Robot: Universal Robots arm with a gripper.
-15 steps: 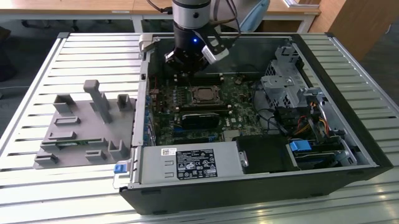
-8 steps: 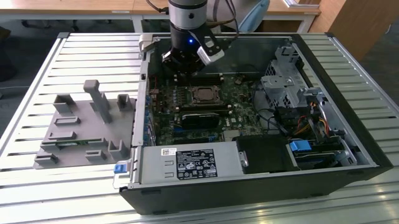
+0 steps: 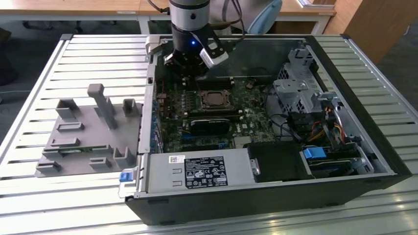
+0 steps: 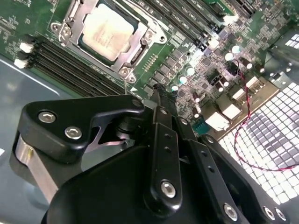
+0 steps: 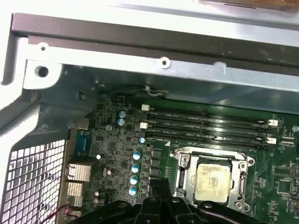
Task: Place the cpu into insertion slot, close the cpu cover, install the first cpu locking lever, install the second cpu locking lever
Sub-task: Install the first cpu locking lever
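The cpu, a dull silver square chip, sits in the insertion slot on the green motherboard. The cpu cover, a silver frame, lies flat around the chip. My gripper hangs just above the board on the far side of the slot in the exterior view, over the memory slots. Its black fingers are shut together and hold nothing. It touches neither the chip nor the cover.
The open black computer case surrounds the board. A power supply lies at the near side, and a drive cage with cables stands at the exterior view's right. A grey parts fixture lies at the exterior view's left.
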